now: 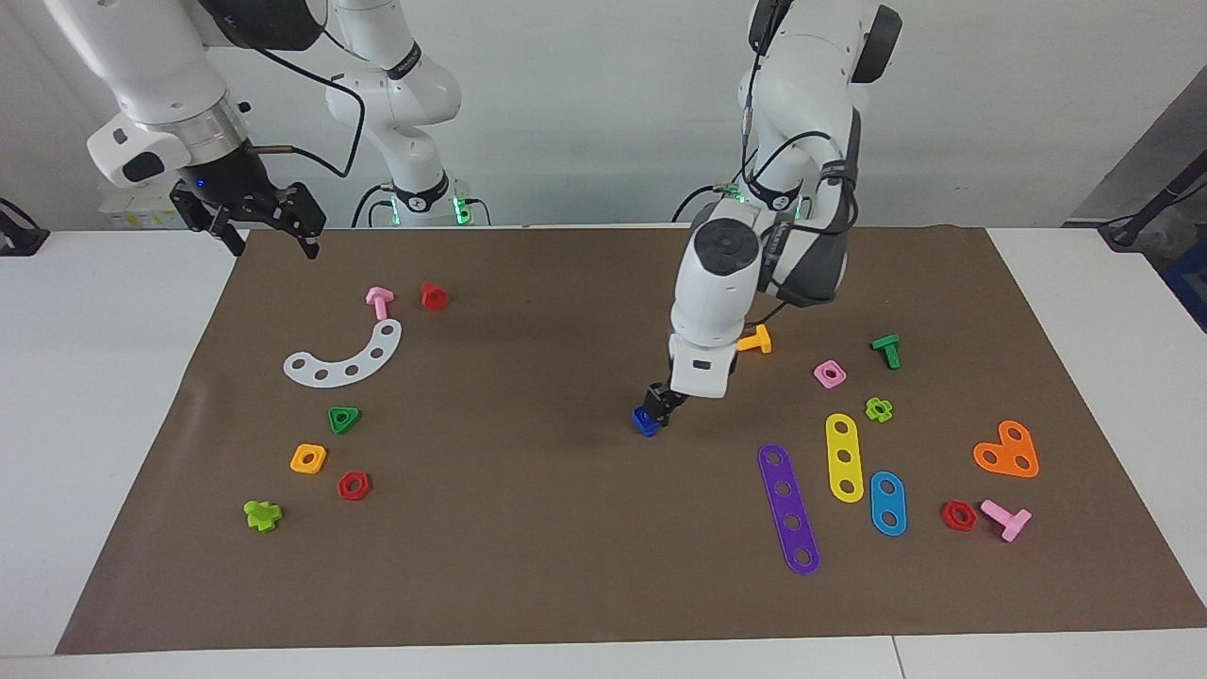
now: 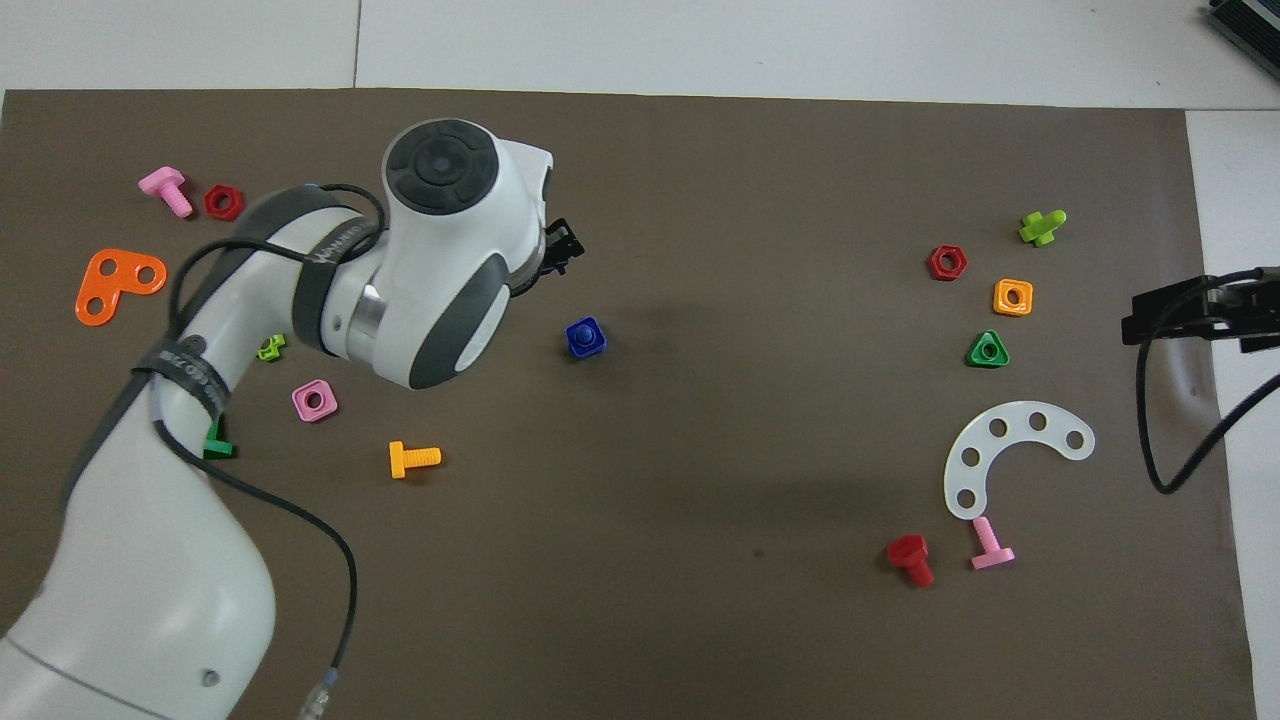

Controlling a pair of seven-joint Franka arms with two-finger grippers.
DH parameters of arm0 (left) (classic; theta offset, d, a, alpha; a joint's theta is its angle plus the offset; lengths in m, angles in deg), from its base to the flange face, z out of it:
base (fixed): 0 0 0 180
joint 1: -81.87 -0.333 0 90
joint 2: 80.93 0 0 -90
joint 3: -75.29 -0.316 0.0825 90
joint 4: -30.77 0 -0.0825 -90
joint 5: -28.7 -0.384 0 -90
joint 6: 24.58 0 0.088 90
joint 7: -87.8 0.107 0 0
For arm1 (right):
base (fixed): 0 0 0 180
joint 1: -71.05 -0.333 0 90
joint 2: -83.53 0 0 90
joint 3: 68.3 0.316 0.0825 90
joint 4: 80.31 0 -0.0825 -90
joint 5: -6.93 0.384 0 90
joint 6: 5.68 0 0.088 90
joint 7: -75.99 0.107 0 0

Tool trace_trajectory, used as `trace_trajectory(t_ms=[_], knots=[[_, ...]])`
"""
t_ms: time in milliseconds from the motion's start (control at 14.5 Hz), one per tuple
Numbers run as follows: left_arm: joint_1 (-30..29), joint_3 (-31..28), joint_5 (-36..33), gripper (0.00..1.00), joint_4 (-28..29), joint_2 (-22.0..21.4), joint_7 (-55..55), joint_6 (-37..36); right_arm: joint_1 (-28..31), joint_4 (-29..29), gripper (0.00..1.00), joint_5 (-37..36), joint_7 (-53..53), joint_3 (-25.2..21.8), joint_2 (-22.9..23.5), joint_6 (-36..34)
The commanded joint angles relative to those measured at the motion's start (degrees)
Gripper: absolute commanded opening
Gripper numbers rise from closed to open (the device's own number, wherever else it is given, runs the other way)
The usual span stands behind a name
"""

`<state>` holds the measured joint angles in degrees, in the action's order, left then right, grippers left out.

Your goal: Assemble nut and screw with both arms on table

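My left gripper (image 1: 663,401) hangs some way above the mat (image 1: 528,566) near its middle, fingers apart and holding nothing. Right beside its tips in the facing view sits the blue nut (image 2: 585,338) with the blue screw (image 2: 586,330) standing in its hole, the pair resting on the mat as one piece. From overhead there is a clear gap between that piece and the gripper, so I read it as released, not gripped.

My right gripper (image 1: 267,219) waits in the air over the mat's edge at the right arm's end of the table, fingers spread, empty.

I judge the assembly itself done: screw seated in nut, set down on the table. What remains, as I see it, is to lift the left arm clear without brushing the piece. It is small and light, so a glancing finger could tip it or knock the screw loose. A straight rise before any sideways travel looks safest.

There are no containers here. Everything lies loose on the mat: an orange bolt (image 1: 754,339), a pink nut (image 1: 830,373) and purple (image 1: 788,509), yellow (image 1: 844,456) and blue strips (image 1: 887,503) toward the left arm's end; a white arc (image 1: 344,358), a green nut (image 1: 344,419) and a red nut (image 1: 354,485) toward the right arm's end. None is near the blue piece.
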<state>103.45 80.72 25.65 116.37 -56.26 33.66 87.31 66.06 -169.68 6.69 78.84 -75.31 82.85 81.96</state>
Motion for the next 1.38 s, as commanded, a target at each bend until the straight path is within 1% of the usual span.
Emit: trace_trajectory(t_ms=[0,138,207,345,483,621,759,966,1172,1310], knots=[[-6.97,0.28,1.90,1.00,2.56,-7.52,15.48,-9.29,0.86,-1.25,1.00,0.50,-0.57,0.77,-1.08,0.08],[-11.71,0.02,1.91,1.00,3.96,-10.16,28.76,-14.92,0.86,-1.34,1.00,0.41,-0.66,0.77,-1.17,0.08],[-13.91,-0.07,1.91,1.00,5.45,-11.65,34.57,-16.17,0.86,-1.43,1.00,0.33,-1.09,0.77,-1.17,0.08],[-18.48,-0.07,1.91,1.00,9.57,-14.46,44.16,-15.66,0.86,-1.43,1.00,0.33,-2.32,0.77,-1.17,0.08],[-22.71,-0.07,1.82,1.00,11.17,-16.66,52.87,-15.56,0.86,-1.43,1.00,0.24,-3.73,0.77,-1.17,0.08],[-25.09,-0.07,1.82,0.99,13.01,-19.65,58.94,-15.39,0.86,-1.43,1.00,0.15,-3.65,0.69,-1.17,0.08],[-26.67,-0.07,1.90,0.99,14.77,-22.90,62.99,-15.12,0.86,-1.43,1.00,0.15,-3.56,0.69,-1.34,0.08],[-26.77,-0.07,1.91,1.00,14.69,-26.33,63.72,-15.56,0.86,-1.43,1.00,0.15,-3.12,0.77,-1.34,0.08],[-25.98,0.11,2.08,1.00,13.90,-28.09,63.19,-15.65,0.86,-1.43,1.00,0.15,-3.12,0.77,-1.34,-0.01],[-26.06,0.19,2.43,1.00,13.11,-28.45,63.10,-16.79,0.86,-1.43,1.00,0.15,-3.03,0.77,-1.34,-0.01]])
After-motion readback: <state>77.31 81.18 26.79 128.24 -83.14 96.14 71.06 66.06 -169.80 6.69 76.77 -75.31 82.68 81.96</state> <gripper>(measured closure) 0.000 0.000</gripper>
